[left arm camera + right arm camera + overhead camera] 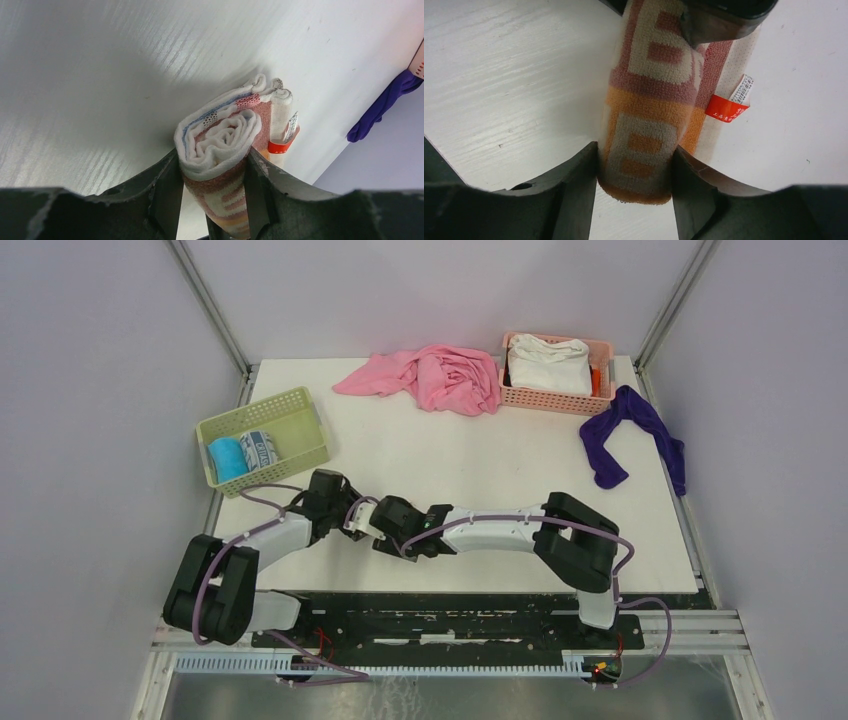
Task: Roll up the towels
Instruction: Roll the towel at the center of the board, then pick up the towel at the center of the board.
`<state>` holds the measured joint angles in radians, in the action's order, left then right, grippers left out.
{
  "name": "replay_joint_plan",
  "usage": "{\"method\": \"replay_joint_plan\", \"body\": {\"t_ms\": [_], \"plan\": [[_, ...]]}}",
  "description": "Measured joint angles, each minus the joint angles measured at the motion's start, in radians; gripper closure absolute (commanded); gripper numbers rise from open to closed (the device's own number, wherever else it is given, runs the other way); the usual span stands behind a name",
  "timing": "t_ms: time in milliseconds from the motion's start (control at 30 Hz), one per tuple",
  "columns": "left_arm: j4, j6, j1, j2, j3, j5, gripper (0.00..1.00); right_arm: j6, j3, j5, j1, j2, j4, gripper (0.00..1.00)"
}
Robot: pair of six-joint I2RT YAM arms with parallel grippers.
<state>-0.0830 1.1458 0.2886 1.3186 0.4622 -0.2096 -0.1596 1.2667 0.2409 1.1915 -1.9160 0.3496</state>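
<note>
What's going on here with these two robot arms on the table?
Both arms are working on one towel near the front of the table. The left gripper is letting go of one end of the rolled lettered towel while the right gripper is closing on the other. Two finished rolls, a blue towel and a white printed towel, already sit in the green basket.

We stood in a robotics lab test cell: plain pale grey wall panels point(100, 390) on bare aluminium frame posts point(210, 305) enclosed a white rectangular tabletop point(450, 470), with two black-and-white robot arms point(500, 532) bolted on.
</note>
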Motion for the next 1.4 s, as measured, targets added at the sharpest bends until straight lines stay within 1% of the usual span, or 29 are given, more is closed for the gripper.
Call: {"method": "replay_joint_plan", "body": {"t_ms": [100,233,300,367,433,500,633,667,767,900,1067,1300,1400], "plan": [[-0.006,0.0,0.0,0.007,0.009,-0.001,0.42,0.001,0.0,0.006,0.001,-0.001,0.0,0.55],[-0.009,0.0,0.002,0.006,0.016,0.0,0.32,0.009,-0.002,-0.013,-0.002,-0.008,-0.006,0.72],[-0.014,0.0,0.004,-0.009,0.016,0.007,0.27,0.019,-0.005,-0.051,-0.015,-0.008,-0.013,0.76],[-0.028,0.0,0.006,-0.038,0.01,0.027,0.21,0.032,-0.013,-0.118,-0.041,-0.006,-0.032,0.78],[-0.047,0.0,0.005,-0.08,-0.004,0.05,0.16,0.054,-0.03,-0.227,-0.089,0.006,-0.06,0.78],[-0.061,0.0,0.005,-0.132,-0.026,0.069,0.14,0.082,-0.045,-0.364,-0.148,0.011,-0.088,0.79],[-0.075,0.001,0.005,-0.229,-0.063,0.077,0.13,0.163,-0.073,-0.659,-0.268,-0.005,-0.167,0.8],[-0.071,0.002,0.005,-0.256,-0.074,0.077,0.13,0.184,-0.078,-0.713,-0.29,-0.014,-0.186,0.8],[-0.039,0.016,0.005,-0.327,-0.118,0.066,0.14,0.281,-0.101,-0.917,-0.359,-0.065,-0.296,0.8],[0.025,0.053,0.005,-0.357,-0.18,0.032,0.17,0.453,-0.145,-1.101,-0.413,-0.13,-0.478,0.8],[0.101,0.099,0.013,-0.319,-0.228,-0.005,0.2,0.684,-0.191,-1.246,-0.469,-0.217,-0.71,0.8],[0.264,0.152,0.06,-0.215,-0.24,-0.01,0.25,0.928,-0.196,-1.353,-0.515,-0.316,-0.911,0.81],[0.328,0.166,0.077,-0.166,-0.24,-0.01,0.27,1.008,-0.195,-1.375,-0.525,-0.34,-0.966,0.81]]}}
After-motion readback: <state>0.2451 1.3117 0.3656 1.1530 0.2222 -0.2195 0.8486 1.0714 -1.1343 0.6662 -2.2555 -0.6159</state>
